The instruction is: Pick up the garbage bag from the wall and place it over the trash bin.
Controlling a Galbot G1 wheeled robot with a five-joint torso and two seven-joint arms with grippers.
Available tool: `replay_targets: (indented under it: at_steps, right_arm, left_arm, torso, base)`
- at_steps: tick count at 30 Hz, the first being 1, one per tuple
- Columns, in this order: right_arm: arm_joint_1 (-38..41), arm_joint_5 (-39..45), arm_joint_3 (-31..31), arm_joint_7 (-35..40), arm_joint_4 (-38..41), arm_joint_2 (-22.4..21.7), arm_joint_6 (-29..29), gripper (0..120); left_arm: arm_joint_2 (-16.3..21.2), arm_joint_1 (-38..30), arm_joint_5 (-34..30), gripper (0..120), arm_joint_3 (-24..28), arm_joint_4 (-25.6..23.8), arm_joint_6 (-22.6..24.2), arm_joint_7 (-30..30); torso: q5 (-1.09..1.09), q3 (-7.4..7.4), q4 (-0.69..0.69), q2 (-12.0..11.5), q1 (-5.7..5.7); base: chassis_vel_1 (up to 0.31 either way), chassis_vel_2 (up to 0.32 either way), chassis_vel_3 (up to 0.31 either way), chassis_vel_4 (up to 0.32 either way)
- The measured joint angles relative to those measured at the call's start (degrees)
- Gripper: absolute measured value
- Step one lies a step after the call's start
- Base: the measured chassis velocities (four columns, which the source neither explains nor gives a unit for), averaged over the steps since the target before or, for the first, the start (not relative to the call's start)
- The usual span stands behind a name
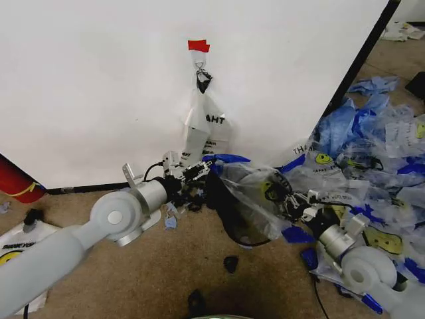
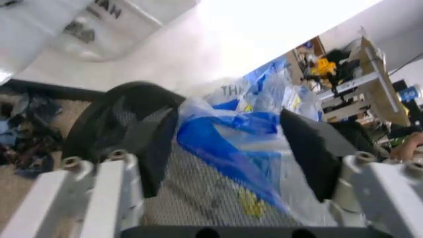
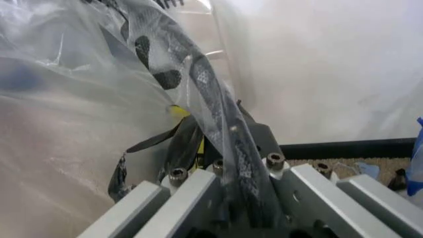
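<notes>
The garbage bag (image 1: 255, 193), clear film with blue handle strips, is draped over the black mesh trash bin (image 1: 232, 229) standing on the carpet at the foot of the white wall (image 1: 99, 86). My left gripper (image 1: 199, 173) is at the bin's left rim. In the left wrist view it (image 2: 228, 136) stands open, with a blue handle strip (image 2: 218, 144) and the mesh bin (image 2: 112, 119) between its fingers. My right gripper (image 1: 292, 199) is at the bin's right side. Its pads (image 3: 221, 141) are closed on the bag's film, with bag film (image 3: 66, 124) bulging beside them.
A narrower clear bag (image 1: 202, 126) lettered "AHT" hangs from a hook under red tape (image 1: 198, 45) on the wall. A heap of plastic bags (image 1: 378, 153) covers the floor to the right. A red cylinder (image 1: 16, 183) and a white bag (image 1: 13, 249) are at the left.
</notes>
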Motion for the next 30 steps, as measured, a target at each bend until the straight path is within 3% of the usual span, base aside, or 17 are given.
replay_targets:
  at_steps: [2, 3, 8, 14, 18, 22, 30]
  right_arm:
    - [0.01, 0.0, 0.0, 0.02, 0.0, -0.03, -0.01, 0]
    - [0.04, -0.01, 0.0, 0.07, 0.0, -0.16, -0.02, 0]
    - [0.77, -0.02, -0.13, 1.35, -0.03, 0.06, -0.02, 0]
    - [1.61, -1.64, -0.02, 3.9, -0.14, 1.53, 0.37, 0]
    - [1.97, -3.2, 0.09, 6.71, 0.05, 3.47, 1.05, 0]
    - [2.05, -4.34, 0.06, 8.12, 0.79, 4.92, 1.37, 0]
    - [2.53, -6.73, -0.09, 8.43, 1.22, 6.32, 1.56, 0]
  left_arm:
    - [0.19, 0.29, -0.1, 71, -0.31, -0.15, 0.44, 0.05]
    - [0.94, 1.33, -0.46, 80, -1.41, -0.82, 1.8, 0.4]
    - [1.81, 4.08, -0.93, 98, -4.82, -2.94, 2.59, 0.61]
    - [2.54, 10.74, 0.79, 100, -11.39, -8.0, 0.02, -0.63]
    - [2.54, 16.71, 1.53, 100, -15.72, -14.98, -3.09, -1.12]
    - [1.33, 20.45, 2.77, 100, -16.22, -19.68, -4.77, -1.83]
    - [-1.65, 23.34, 4.86, 100, -13.12, -20.04, -4.04, 0.51]
  torso:
    - [0.0, 0.0, 0.0, 0.0, 0.0]
    - [0.0, 0.0, 0.01, 0.0, 0.0]
    - [0.0, 0.0, -0.01, 0.0, 0.0]
    - [-0.02, 0.0, 0.01, 0.0, 0.0]
    - [0.0, 0.0, 0.0, 0.0, 0.0]
    - [0.01, -0.01, 0.01, 0.01, 0.0]
    - [-0.01, 0.0, 0.0, 0.0, 0.0]
  base:
    - [0.0, 0.0, 0.0, 0.0]
    - [0.0, 0.0, 0.0, 0.0]
    - [0.0, 0.0, 0.0, 0.0]
    - [0.0, 0.0, 0.0, 0.0]
    - [0.0, 0.0, 0.0, 0.0]
    - [0.0, 0.0, 0.0, 0.0]
    - [0.0, 0.0, 0.0, 0.0]
